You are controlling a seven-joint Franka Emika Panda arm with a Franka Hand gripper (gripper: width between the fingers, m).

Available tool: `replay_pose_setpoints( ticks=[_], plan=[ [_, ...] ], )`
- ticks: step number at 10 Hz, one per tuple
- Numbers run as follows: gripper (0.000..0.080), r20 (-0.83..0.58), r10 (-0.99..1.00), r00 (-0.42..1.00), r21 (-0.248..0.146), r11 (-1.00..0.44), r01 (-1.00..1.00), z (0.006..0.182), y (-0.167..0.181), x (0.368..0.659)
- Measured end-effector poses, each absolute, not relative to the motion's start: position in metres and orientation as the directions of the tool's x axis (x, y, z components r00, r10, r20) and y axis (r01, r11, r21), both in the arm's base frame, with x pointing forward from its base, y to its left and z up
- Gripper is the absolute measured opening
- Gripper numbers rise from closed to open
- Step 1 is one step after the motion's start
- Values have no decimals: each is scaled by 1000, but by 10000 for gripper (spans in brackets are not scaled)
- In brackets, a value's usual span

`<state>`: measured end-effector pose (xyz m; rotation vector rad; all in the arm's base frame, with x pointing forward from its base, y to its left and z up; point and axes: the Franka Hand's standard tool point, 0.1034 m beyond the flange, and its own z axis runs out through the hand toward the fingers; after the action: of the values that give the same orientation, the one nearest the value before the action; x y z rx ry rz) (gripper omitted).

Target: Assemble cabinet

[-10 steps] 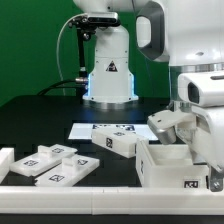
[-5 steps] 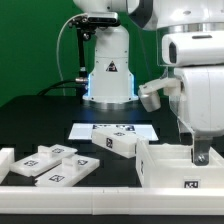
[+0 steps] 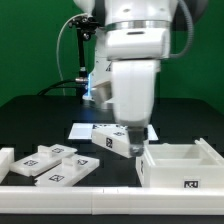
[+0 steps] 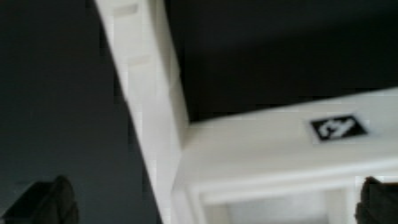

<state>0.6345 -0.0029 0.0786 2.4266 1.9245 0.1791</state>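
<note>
Exterior view: the arm (image 3: 132,70) stands over the middle of the black table (image 3: 40,115), its outline blurred. The gripper (image 3: 135,138) hangs low, just beside the near end of a block-shaped piece (image 3: 112,141) of the cabinet. Whether it touches that piece cannot be made out.

The block-shaped piece lies tilted across the marker board (image 3: 84,130) and carries tags on its upper face.

The cabinet body (image 3: 180,166), an open-topped white box with one tag on its front wall, sits at the exterior view's right, close to the white rail (image 3: 60,188) along the front edge. It stands near the gripper but apart from it.

Several flat panels (image 3: 58,165) with tags lie together at the exterior view's left, just behind the same rail and well apart from the gripper.

Wrist view: both dark fingertips (image 4: 54,200) show at opposite corners of the frame, spread wide, with nothing pinched between them. Beneath the gripper (image 4: 214,200) run a long white bar (image 4: 157,90) and a white surface bearing a single tag (image 4: 334,127), over the dark table. The picture is soft, and these appear to be cabinet parts, though which ones cannot be settled.
</note>
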Motion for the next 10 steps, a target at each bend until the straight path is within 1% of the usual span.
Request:
replay_pose_setpoints(
  ticks=[4,5,6,7,8,9,10],
  plan=[
    [797,67,973,219,101,-225,969,77,0,634],
    [797,68,973,222,108,-229,967,77,-4,634],
    [797,70,967,247,147,-255,956,77,-23,629],
    [797,61,957,285,151,-291,945,74,-45,619],
    [797,52,951,304,122,-308,943,68,-60,612],
    [797,37,962,271,83,-273,958,67,-65,612],
    [797,42,960,275,98,-278,956,68,-62,615]
  ],
)
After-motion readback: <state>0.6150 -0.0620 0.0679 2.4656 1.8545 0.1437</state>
